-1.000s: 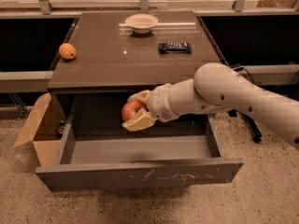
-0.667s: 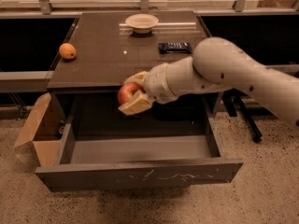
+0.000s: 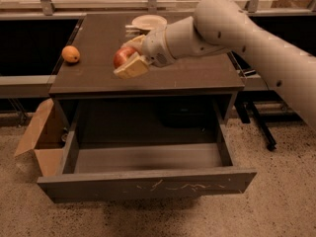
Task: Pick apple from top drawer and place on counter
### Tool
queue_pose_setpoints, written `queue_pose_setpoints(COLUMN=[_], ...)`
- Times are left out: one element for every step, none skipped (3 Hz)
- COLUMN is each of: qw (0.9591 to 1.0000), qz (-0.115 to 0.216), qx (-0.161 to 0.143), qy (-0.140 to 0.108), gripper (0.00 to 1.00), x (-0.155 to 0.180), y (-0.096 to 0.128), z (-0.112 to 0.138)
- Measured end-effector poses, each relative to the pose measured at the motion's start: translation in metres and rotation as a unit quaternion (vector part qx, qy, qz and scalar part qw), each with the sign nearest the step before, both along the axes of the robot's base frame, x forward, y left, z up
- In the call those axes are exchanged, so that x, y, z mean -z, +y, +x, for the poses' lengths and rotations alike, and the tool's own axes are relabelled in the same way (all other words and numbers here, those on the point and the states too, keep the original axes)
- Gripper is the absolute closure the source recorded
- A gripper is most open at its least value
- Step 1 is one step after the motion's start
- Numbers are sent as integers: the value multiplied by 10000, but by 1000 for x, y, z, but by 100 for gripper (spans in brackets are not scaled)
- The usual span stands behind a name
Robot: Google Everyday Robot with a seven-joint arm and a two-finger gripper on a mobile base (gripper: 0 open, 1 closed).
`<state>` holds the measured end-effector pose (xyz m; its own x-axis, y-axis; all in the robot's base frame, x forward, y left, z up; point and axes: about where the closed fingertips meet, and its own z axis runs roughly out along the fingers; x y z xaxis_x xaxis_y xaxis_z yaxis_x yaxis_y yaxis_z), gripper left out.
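My gripper [image 3: 127,57] is shut on the apple [image 3: 123,56], a small red fruit with yellowish patches, and holds it above the left middle of the dark brown counter [image 3: 98,38]. One pale finger [image 3: 130,68] lies under the apple, the other behind it. The top drawer [image 3: 148,158] stands pulled out below the counter, its grey floor bare but for a black object at the back right and its front panel [image 3: 148,184] marked by pale scratches.
A small orange fruit [image 3: 70,54] sits at the counter's left edge. A white bowl [image 3: 149,21] stands at the back middle. An open cardboard box [image 3: 42,137] is on the floor left of the drawer. A chair base [image 3: 259,125] is at the right.
My gripper has lifted the apple up out of the drawer and carried it back and left, over the counter top.
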<state>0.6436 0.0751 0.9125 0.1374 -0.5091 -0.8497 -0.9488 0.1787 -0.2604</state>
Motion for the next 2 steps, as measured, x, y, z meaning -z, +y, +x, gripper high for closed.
queue_pose_setpoints(qw=[9994, 9977], qz=[295, 455], qx=[110, 328], qy=[132, 384], gripper=[100, 100], x=[-3, 7], y=[16, 20], z=[44, 75])
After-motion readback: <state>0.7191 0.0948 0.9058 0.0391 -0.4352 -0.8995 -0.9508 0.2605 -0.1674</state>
